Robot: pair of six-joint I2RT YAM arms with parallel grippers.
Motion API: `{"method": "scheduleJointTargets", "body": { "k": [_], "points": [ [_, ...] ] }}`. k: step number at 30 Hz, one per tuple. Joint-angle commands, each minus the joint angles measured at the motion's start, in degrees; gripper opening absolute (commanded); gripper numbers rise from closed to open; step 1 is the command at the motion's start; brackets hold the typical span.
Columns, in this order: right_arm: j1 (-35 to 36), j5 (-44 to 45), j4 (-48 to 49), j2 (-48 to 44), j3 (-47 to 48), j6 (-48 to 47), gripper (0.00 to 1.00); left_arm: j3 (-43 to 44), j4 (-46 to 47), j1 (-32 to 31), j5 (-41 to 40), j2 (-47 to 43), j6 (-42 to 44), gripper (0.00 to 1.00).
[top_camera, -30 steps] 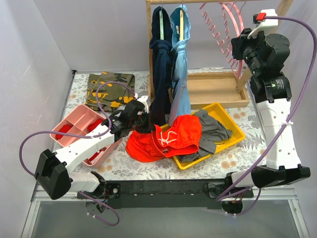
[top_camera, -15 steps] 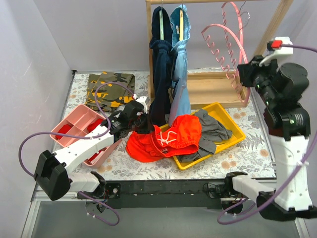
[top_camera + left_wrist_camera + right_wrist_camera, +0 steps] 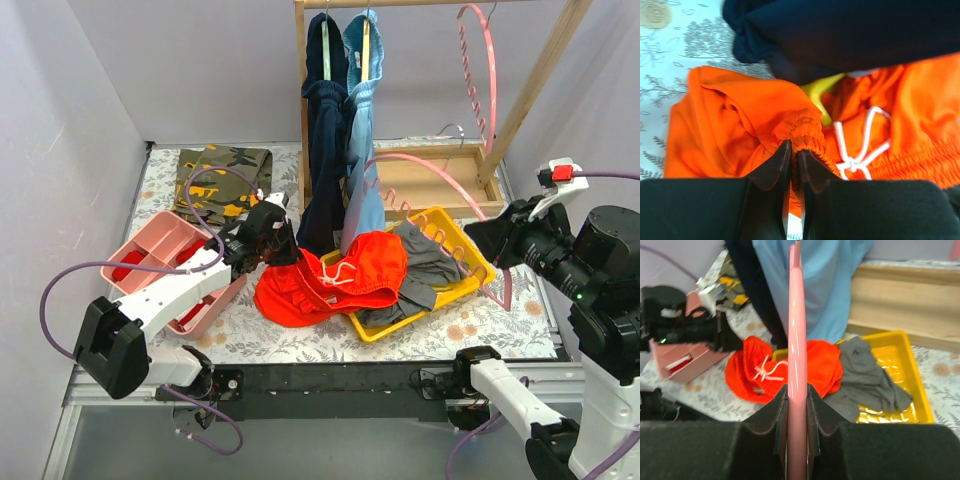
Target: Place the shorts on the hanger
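The red-orange shorts (image 3: 335,282) lie bunched across the front left corner of the yellow tray (image 3: 478,258), drawstring up. My left gripper (image 3: 283,250) is shut on their elastic waistband at the left end; in the left wrist view the jaws (image 3: 794,146) pinch the gathered band of the shorts (image 3: 735,115). My right gripper (image 3: 492,243) is shut on the pink hanger (image 3: 440,165) and holds it in the air over the tray's right part. In the right wrist view the hanger (image 3: 796,335) runs straight out between the jaws (image 3: 796,390), above the shorts (image 3: 822,365).
A grey garment (image 3: 432,262) lies in the tray. A wooden rack (image 3: 440,182) behind holds a navy garment (image 3: 324,120), light blue shorts (image 3: 364,130) and another pink hanger (image 3: 483,60). A pink organiser (image 3: 160,250) and camouflage cloth (image 3: 222,175) sit at the left.
My right arm has swung down and forward from the rack, carrying the pink hanger to high above the yellow tray. My left gripper has kept its hold on the shorts, barely moving.
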Motion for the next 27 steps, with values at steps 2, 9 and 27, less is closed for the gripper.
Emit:
{"method": "scheduleJointTargets", "body": {
  "k": [2,9,27],
  "points": [
    [4.9,-6.4,-4.8,-0.2,6.0,2.1,0.01,1.8,0.4,3.0,-2.0,1.8,-0.2,0.00],
    [11.0,-4.7,-10.0,-0.3,8.9,2.3,0.01,3.3,0.6,5.6,-0.2,4.6,0.8,0.00],
    [15.0,-11.9,2.2,-2.3,-11.0,0.1,0.01,3.2,-0.9,6.1,0.8,3.0,2.7,0.00]
  ]
}}
